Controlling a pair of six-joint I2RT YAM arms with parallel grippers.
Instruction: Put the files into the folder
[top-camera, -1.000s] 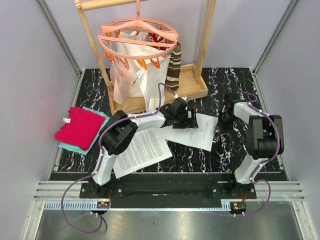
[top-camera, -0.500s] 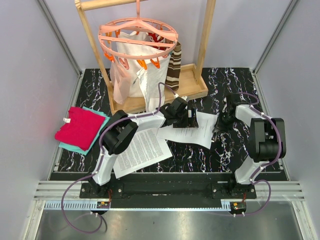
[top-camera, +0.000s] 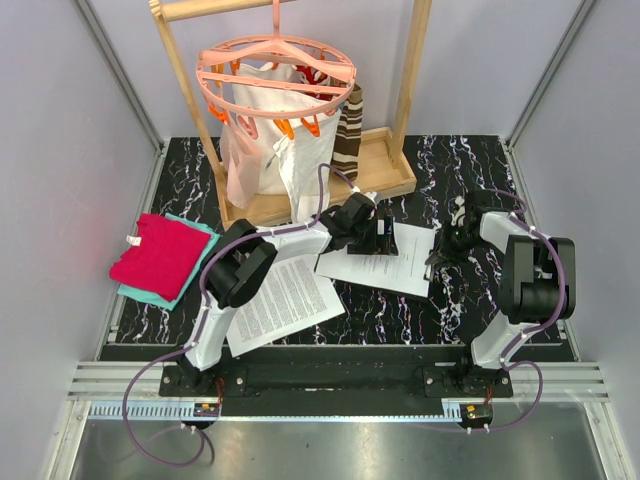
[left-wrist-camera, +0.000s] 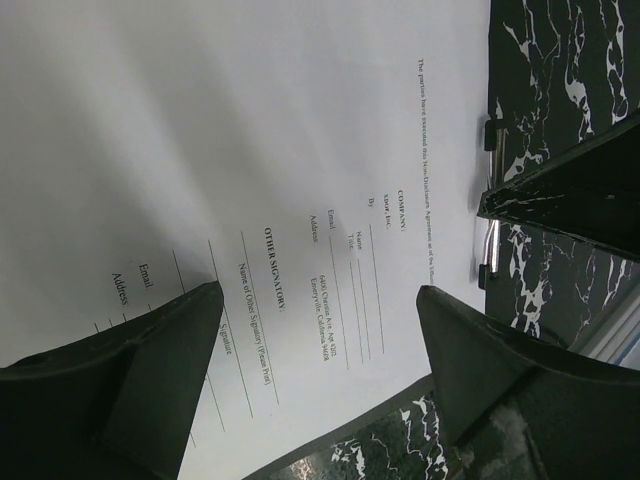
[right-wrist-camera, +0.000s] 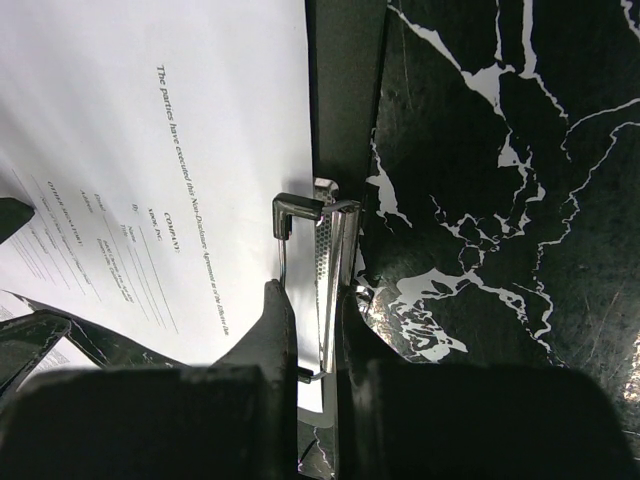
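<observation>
One printed white sheet (top-camera: 385, 265) lies mid-table, and more files (top-camera: 280, 300) lie to its near left. My left gripper (top-camera: 378, 236) is open, its fingers straddling the sheet's signature lines (left-wrist-camera: 300, 250) just above the paper. My right gripper (top-camera: 438, 256) is shut on the metal clip bar (right-wrist-camera: 328, 255) at the edge of the black folder (right-wrist-camera: 345, 90), right beside the sheet's right edge (right-wrist-camera: 150, 150). In the left wrist view the folder (left-wrist-camera: 570, 190) shows as a thin dark edge under the sheet. In the top view the folder is hard to tell from the black marbled table.
A wooden rack (top-camera: 385, 175) stands at the back. A pink round hanger (top-camera: 275, 75) on it carries a white cloth bag (top-camera: 265, 150) and a striped brown cloth (top-camera: 350, 135). Red-and-teal folded cloths (top-camera: 160, 257) lie at the left.
The sheet under my left gripper has shifted slightly away and to the right. My right arm's elbow has swung a little to the right. Its gripper stays at the folder's edge.
</observation>
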